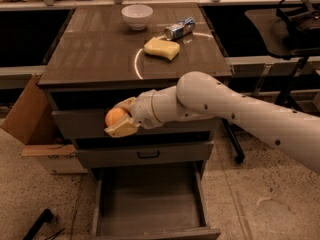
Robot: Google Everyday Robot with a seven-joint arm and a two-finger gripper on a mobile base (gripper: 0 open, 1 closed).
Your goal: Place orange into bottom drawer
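Observation:
My gripper (118,119) is shut on the orange (114,117), a small round orange fruit held between the pale fingers. It hangs in front of the top drawer's face, off the cabinet top and left of centre. The bottom drawer (150,204) is pulled open below it, a wide box with a bare grey floor. The orange is well above the drawer and a little left of its middle.
On the cabinet top (95,54) stand a white bowl (137,16), a yellow sponge (161,48) and a lying can (179,29). The middle drawer (148,155) is shut. A cardboard box (30,119) stands at the left, a chair (295,29) at the right.

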